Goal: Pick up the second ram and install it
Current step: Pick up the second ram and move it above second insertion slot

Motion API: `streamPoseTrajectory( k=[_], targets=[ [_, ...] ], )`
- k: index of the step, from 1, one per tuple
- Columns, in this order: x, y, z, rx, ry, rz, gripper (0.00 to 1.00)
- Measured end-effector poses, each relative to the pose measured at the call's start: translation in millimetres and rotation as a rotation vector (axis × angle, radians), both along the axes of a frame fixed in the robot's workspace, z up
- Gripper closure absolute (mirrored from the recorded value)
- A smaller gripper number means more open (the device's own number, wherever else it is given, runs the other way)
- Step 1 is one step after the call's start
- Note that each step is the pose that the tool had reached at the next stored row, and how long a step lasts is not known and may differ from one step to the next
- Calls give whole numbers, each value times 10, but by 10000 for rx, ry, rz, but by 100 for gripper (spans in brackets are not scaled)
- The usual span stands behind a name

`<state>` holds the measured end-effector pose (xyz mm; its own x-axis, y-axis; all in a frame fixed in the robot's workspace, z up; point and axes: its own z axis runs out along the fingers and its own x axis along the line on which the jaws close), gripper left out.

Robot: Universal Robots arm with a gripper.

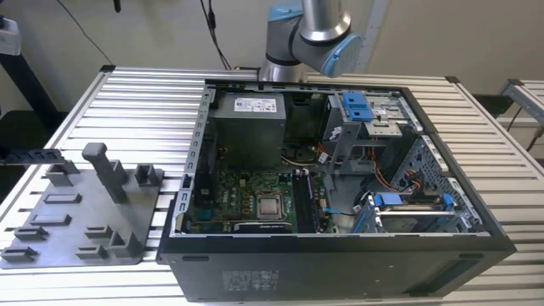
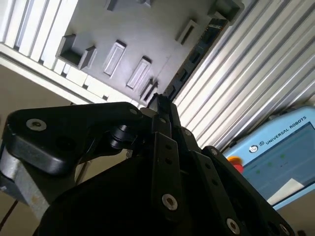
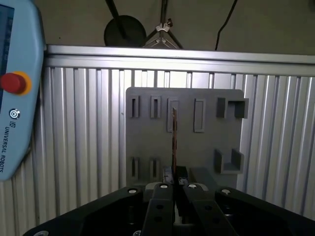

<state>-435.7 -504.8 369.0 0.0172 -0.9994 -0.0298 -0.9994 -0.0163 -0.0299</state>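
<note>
My gripper [image 3: 173,186] is shut on the second ram [image 3: 173,140], a thin dark board that the first wrist view shows edge-on, sticking out past the fingertips. In the second wrist view the ram [image 2: 194,54] runs as a long dark strip out from the gripper [image 2: 160,102]. Beneath it lies the grey slotted holder plate [image 3: 206,147]. In the exterior view the open computer case [image 1: 340,255] shows its green motherboard, with the square silver processor chip [image 1: 269,205] and the dark memory slots [image 1: 304,201] beside it.
The grey holder plate [image 1: 76,217] with its upright posts lies on the ribbed metal table [image 1: 136,108] at the exterior view's left of the case. A light blue teach pendant [image 3: 15,98] rests on the table. Blue clips [image 1: 357,105] and cables sit inside the case.
</note>
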Motion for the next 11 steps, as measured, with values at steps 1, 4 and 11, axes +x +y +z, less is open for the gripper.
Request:
streamPoseTrajectory(
  k=[1, 4, 11],
  targets=[
    [-1, 1, 7, 1, -2, -2, 86],
    [-1, 3, 34, 0, -1, -5, 86],
    [-1, 7, 110, 0, 0, -9, 86]
  ],
)
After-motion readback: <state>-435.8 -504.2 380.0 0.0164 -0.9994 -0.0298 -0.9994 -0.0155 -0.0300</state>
